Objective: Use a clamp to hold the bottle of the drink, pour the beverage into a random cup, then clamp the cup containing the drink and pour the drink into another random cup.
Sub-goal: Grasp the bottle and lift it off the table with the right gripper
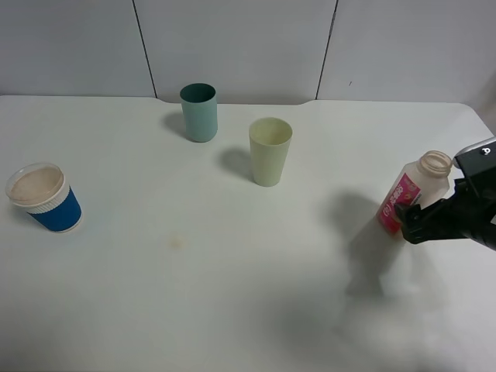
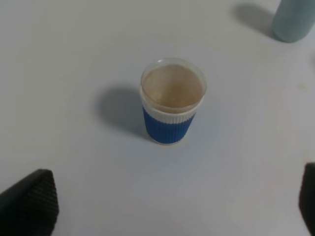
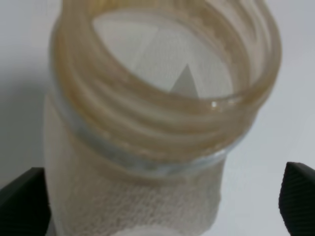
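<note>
Over on the left of the tabletop [image 1: 232, 310], a blue-sleeved cup [image 1: 43, 199] stands upright. The left claw [image 2: 167, 204] hangs above it with jaws spread wide, holding nothing. Moving across, a teal cup [image 1: 199, 113] sits near the back wall. A pale green cup [image 1: 270, 153] stands in front of it and to the right, upright and apart from it.

Far right is where the action is. The bottle [image 1: 415, 194], cap off and pink label showing, is between the jaws of the right claw [image 3: 162, 201], which is open and not clamped yet. The wrist view shows bare tabletop between one finger [image 3: 300, 196] and the bottle. That view is blurry and super close, so whether the other finger [image 3: 22, 201] already touches is hard to call.

So the step in hand looks like the grab. To do it well, the robot should centre the bottle between the jaws and close on the body below the neck. It should squeeze gently, since thin plastic probably gives, then lift straight up so nothing slops out.
</note>
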Motion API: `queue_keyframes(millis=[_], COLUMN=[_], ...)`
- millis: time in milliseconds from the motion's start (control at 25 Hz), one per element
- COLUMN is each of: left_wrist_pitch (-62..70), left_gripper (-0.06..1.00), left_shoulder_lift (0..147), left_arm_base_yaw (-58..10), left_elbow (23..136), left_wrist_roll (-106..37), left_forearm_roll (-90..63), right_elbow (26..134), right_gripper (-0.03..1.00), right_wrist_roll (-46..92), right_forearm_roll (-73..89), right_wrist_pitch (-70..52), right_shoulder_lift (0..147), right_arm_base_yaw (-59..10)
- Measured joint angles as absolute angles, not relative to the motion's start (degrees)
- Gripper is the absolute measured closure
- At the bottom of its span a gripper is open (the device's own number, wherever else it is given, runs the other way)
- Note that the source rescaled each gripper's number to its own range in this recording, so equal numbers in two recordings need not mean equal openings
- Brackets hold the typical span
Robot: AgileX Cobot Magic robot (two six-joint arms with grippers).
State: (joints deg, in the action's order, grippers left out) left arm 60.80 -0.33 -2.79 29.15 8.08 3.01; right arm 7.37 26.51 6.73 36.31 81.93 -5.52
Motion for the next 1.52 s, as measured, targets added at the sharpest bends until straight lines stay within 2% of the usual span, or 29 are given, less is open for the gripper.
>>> queue_keyframes(millis=[520,880,1520], left_wrist_pitch=[60.8,60.8,60.8], left_gripper=[-0.03,-0.03,-0.03], left_shoulder_lift=[-0.33,-0.33,-0.33], left_arm_base_yaw=[-2.79,-2.79,-2.79], left_elbow=[29.15,29.15,29.15], left_wrist_roll=[8.08,8.08,8.08], left_forearm_roll=[3.01,3.01,3.01], right_elbow=[7.43,7.17,7.11], right_gripper=[0.12,0.12,0.12], right_wrist_roll=[24.69,19.7,17.34], right_forearm_roll=[5.98,1.73,-4.73], right_wrist_pitch=[40.58,56.92,64.5], right_shoulder_lift=[86.02,101.23,107.7], right_arm_base_yaw=[-5.52,-5.52,-5.52])
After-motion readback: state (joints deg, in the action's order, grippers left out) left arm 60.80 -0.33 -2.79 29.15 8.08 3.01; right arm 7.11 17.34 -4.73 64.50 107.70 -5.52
